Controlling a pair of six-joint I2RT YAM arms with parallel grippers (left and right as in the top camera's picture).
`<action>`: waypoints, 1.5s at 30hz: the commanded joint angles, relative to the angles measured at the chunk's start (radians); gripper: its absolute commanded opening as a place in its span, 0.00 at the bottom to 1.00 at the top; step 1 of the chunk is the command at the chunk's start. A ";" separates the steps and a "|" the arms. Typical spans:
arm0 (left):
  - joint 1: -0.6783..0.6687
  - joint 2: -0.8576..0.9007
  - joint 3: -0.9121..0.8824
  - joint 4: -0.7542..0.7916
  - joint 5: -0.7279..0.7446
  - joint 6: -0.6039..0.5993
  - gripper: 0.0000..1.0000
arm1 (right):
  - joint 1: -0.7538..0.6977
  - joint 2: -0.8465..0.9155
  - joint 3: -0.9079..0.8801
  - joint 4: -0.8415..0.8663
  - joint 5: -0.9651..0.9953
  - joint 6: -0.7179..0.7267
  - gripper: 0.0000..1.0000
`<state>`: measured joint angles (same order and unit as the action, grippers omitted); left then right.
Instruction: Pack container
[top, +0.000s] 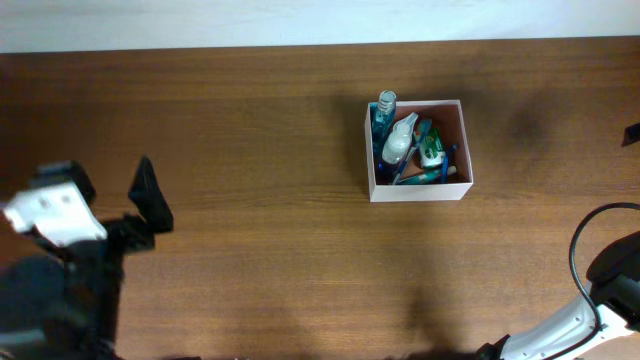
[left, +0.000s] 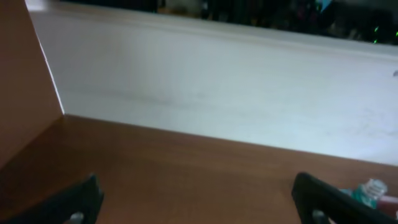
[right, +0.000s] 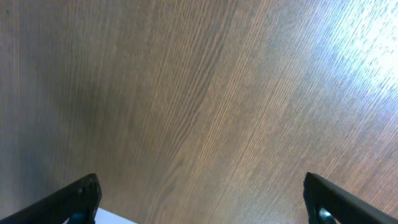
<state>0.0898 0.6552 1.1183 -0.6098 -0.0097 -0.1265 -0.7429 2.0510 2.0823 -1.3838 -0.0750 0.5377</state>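
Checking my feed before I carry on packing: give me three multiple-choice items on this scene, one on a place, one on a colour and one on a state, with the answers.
1. Where does the box sit on the table in the overhead view?
A. right of centre, toward the far edge
B. near-left corner
C. near-right corner

2. What colour is the inside of the box?
A. green
B. pinkish-brown
C. black

3. How is the left hand?
A. shut on a bottle
B. shut on the box wall
C. open, holding nothing

Answers:
1 A: the box lies right of the middle, in the upper half of the view.
2 B: the bare floor beside the toiletries shows that colour.
3 C: its fingers stand wide apart with only table between them.
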 joint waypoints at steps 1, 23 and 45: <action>-0.002 -0.127 -0.167 0.109 0.014 0.008 0.99 | 0.003 0.000 0.016 0.000 0.009 -0.010 0.99; -0.002 -0.572 -0.769 0.660 0.015 0.008 0.99 | 0.003 0.000 0.016 0.000 0.008 -0.010 0.99; -0.002 -0.650 -0.887 0.717 0.013 0.039 0.99 | 0.003 -0.001 0.016 0.000 0.008 -0.010 0.99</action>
<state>0.0898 0.0166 0.2626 0.1005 -0.0063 -0.1108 -0.7429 2.0510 2.0823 -1.3838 -0.0750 0.5377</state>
